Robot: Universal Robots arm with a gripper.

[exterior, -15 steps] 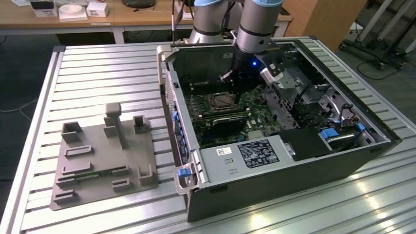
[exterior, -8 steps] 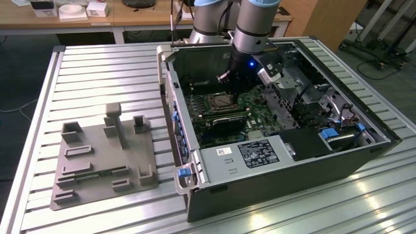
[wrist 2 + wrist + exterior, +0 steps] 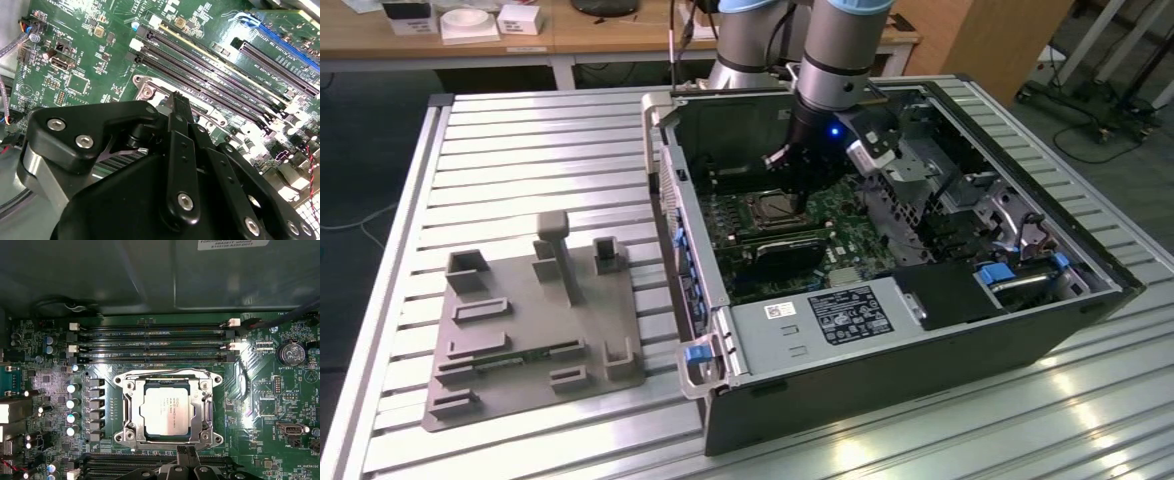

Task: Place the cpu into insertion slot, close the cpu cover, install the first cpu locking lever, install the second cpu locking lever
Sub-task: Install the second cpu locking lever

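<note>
In the exterior view you see the open computer case (image 3: 881,290) lying on the slatted metal surface (image 3: 534,150), with a grey fixture plate (image 3: 520,330) close beside it, toward the exterior view's left. The arm reaches down inside the case walls, its pincer (image 3: 790,172) hanging just above the socket on the motherboard (image 3: 761,235); a grey power box with a black label (image 3: 847,315) sits near the case's front edge.

In the second wrist view the pincer's black fingers (image 3: 181,125) lie pressed together, closed on nothing, their tip over the socket frame, beside the long memory slots (image 3: 225,75).

In the first wrist view the cpu (image 3: 166,410) sits seated in its slot, the cpu cover (image 3: 167,382) down around it, framing its metal top. The pincer (image 3: 186,452) stands at the socket's edge, just beside the cover. Print on the chip is too small to read.
</note>
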